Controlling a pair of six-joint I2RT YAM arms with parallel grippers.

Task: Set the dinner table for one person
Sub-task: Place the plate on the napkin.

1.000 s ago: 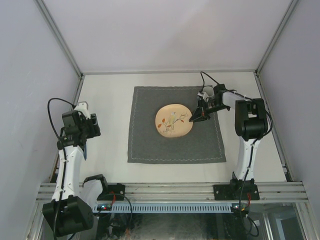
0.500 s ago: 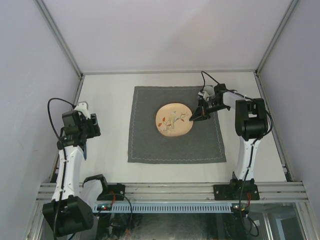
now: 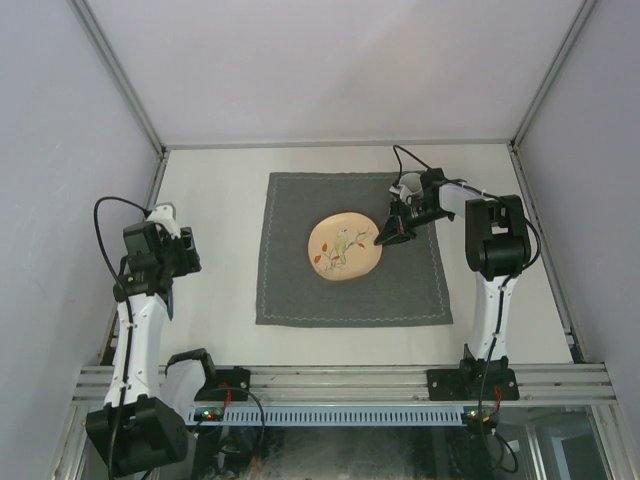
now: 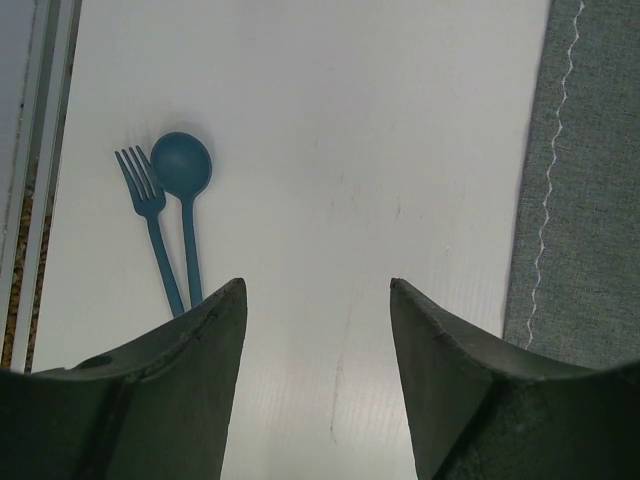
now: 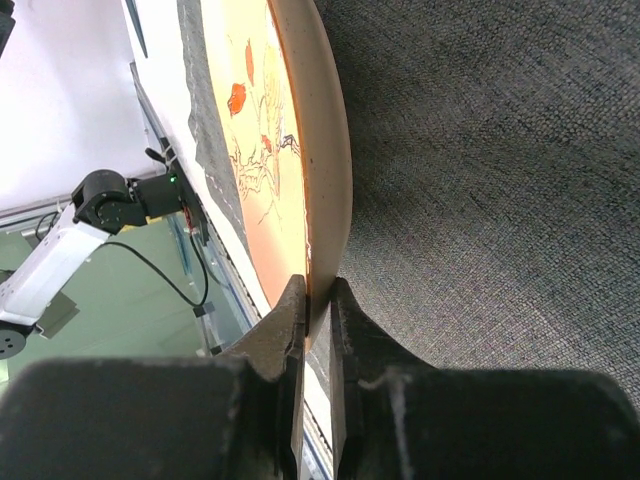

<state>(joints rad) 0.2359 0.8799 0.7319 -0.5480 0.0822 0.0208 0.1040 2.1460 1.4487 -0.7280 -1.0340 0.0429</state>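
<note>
Large flat off-white surface (image 3: pixel 215 250) with metal rail edges, spread under both arms. On its middle a square dark grey cloth (image 3: pixel 300 290) with pale stitching, and on the cloth a cream plate (image 3: pixel 345 250) painted with a bird and red leaves. Right fingers (image 3: pixel 385 238) closed narrowly on the right rim of the plate. Left fingers (image 4: pixel 315 300) wide apart, holding nothing, over bare surface at the left, with a teal fork (image 4: pixel 150 225) and spoon (image 4: pixel 183 190) lying side by side close to the left rail.

Left arm (image 3: pixel 135 325), 8 o'clock, and right arm (image 3: pixel 487 300), 4 o'clock: white links, black joint housings, black looping cable (image 3: pixel 97 222). Left hand (image 4: pixel 315 300), right hand (image 5: pixel 318 295): matte black wedge fingers (image 4: pixel 170 390). Black rounded bases (image 3: pixel 135 435)
</note>
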